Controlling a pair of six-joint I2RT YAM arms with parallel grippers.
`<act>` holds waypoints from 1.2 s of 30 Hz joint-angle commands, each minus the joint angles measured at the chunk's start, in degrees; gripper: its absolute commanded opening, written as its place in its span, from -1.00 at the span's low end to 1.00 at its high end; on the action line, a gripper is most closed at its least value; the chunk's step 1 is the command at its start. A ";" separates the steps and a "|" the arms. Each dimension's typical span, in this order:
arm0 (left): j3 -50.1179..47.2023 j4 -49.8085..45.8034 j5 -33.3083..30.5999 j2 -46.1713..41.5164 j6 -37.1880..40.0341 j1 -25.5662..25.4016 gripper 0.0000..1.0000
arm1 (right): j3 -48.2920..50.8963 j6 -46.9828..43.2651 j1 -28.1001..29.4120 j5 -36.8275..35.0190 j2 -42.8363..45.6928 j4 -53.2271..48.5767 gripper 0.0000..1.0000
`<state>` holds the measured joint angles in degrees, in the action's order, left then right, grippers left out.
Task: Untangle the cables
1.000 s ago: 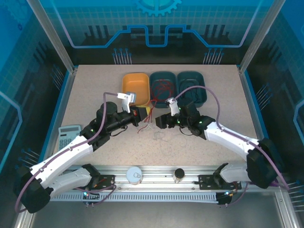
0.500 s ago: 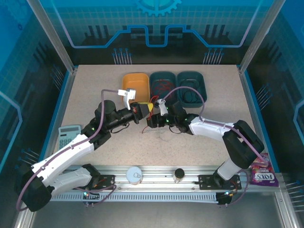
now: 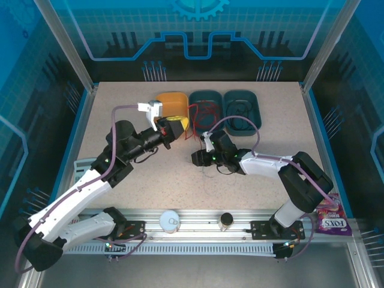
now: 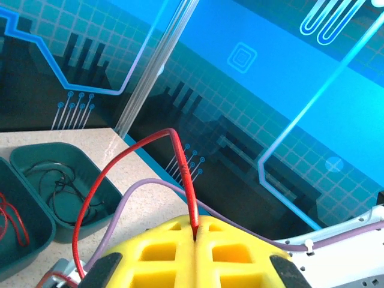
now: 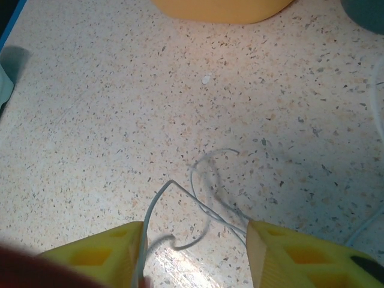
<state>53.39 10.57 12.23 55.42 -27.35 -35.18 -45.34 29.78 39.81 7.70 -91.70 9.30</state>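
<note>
My left gripper is shut on a red cable, pinched at the very tip of its yellow fingers. In the top view this gripper hangs raised in front of the yellow bin, and the red cable stretches from it toward the middle teal bin. My right gripper stands open low over the table, a thin pale cable lying in loose loops between its fingers. One strand touches the left finger. In the top view the right gripper is near the table's middle.
The middle teal bin holds red cables; the right teal bin holds black cable. A calculator lies at the left. A white round thing and a black one sit on the front rail, a purple packet at the right.
My left arm has risen with the red cable, drawing it taut away from the pale one. The right gripper's fingers have narrowed around the pale cable.
</note>
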 commanded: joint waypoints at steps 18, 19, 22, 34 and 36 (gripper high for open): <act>18.76 -8.14 -8.66 3.45 11.49 0.61 -1.00 | 1.59 0.99 -0.15 -1.47 3.70 -1.20 -0.02; 19.40 -8.36 -8.65 4.24 11.91 0.63 -1.00 | 1.45 0.67 -0.17 -2.08 5.04 -2.28 0.02; 21.34 -8.72 -9.29 6.86 12.79 0.80 -1.00 | 0.30 -0.80 -0.14 -4.88 9.72 -7.28 0.22; 35.60 -12.70 -7.60 25.47 14.89 2.90 -1.00 | -2.67 -1.17 -4.83 -20.05 31.32 -29.36 0.82; 38.03 -12.85 -7.34 29.03 14.99 3.16 -1.00 | -3.18 -1.35 -6.11 -19.98 34.62 -32.65 0.99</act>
<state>87.88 -1.43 4.32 81.08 -13.69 -32.88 -47.18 27.97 35.31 -8.49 -60.75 -15.00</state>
